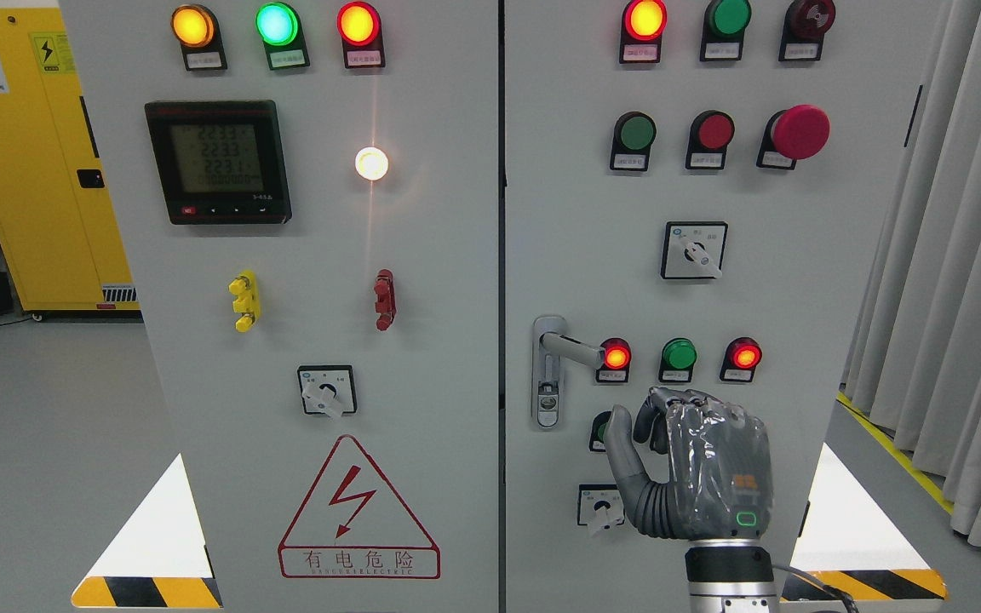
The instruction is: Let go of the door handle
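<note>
The grey lever door handle [571,347] sits on the right cabinet door [712,298], near its left edge, pointing right above a lock plate [547,400]. My right hand [695,464] comes up from the bottom edge right of the middle. It is below and to the right of the handle, apart from it. Its fingers [669,404] are loosely curled, the thumb [621,434] stands out to the left, and it holds nothing. My left hand is not in view.
The right door carries lit red lamps [616,355], a green lamp [679,353], rotary switches [694,250] and a red mushroom button [800,131]. The left door [320,298] holds a meter [218,162]. A yellow cabinet [31,170] stands at left, curtains [959,255] at right.
</note>
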{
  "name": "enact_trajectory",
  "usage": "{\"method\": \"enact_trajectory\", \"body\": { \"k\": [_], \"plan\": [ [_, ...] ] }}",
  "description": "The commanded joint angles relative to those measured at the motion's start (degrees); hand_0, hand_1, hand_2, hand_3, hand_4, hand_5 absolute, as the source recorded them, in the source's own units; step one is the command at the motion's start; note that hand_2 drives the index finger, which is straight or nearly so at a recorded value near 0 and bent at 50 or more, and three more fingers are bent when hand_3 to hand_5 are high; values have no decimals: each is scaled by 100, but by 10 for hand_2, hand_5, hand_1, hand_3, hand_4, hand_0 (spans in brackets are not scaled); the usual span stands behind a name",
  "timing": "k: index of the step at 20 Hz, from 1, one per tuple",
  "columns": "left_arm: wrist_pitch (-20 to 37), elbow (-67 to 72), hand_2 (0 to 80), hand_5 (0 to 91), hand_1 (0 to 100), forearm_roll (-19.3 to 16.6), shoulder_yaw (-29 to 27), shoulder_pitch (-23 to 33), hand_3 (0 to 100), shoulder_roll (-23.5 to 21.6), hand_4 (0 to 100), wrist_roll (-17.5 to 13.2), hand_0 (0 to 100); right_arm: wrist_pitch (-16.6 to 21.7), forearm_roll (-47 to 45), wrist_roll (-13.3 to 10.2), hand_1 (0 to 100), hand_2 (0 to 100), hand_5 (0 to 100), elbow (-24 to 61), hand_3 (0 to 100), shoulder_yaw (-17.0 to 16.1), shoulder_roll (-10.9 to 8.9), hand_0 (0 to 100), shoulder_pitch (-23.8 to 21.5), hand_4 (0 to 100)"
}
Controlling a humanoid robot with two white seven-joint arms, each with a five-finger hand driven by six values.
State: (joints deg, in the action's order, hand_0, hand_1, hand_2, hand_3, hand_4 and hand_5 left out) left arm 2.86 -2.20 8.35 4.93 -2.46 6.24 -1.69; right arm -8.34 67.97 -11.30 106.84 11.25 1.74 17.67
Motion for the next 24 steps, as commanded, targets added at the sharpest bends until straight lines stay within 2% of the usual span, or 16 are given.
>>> {"method": "enact_trajectory", "body": {
  "k": [1, 2, 3, 5, 6, 9, 24],
  "plan": [
    [4, 0, 0, 0, 556, 0, -1, 0, 0, 0, 0, 2, 120, 376, -407, -126, 287, 108, 202, 364, 249, -500, -446, 703, -299, 327],
    [4, 0, 0, 0, 556, 0, -1, 0, 0, 0, 0, 2, 120, 534, -468, -126, 267, 1, 78, 355, 123, -597, -455, 721, -316, 191],
    [4, 0, 0, 0, 556, 0, 8, 0, 0, 0, 0, 2, 120, 657, -538, -144, 253, 0, 4, 355, 46, -659, -455, 730, -325, 102],
    [4, 0, 0, 0, 556, 0, -1, 0, 0, 0, 0, 2, 120, 755, -627, -275, 231, 0, 0, 355, 0, -677, -446, 740, -334, 2],
    [4, 0, 0, 0, 556, 0, -1, 0, 0, 0, 0, 2, 120, 764, -662, -345, 224, 0, 0, 355, 0, -677, -446, 742, -343, 0],
    [4, 0, 0, 0, 556, 0, -1, 0, 0, 0, 0, 2, 120, 895, -697, -364, 175, 0, 0, 364, 0, -677, -438, 758, -369, 0],
    [4, 0, 0, 0, 556, 0, -1, 0, 0, 0, 0, 2, 120, 957, -706, -364, 162, 0, 0, 373, 0, -625, -411, 711, -404, 0]
  ]
}}
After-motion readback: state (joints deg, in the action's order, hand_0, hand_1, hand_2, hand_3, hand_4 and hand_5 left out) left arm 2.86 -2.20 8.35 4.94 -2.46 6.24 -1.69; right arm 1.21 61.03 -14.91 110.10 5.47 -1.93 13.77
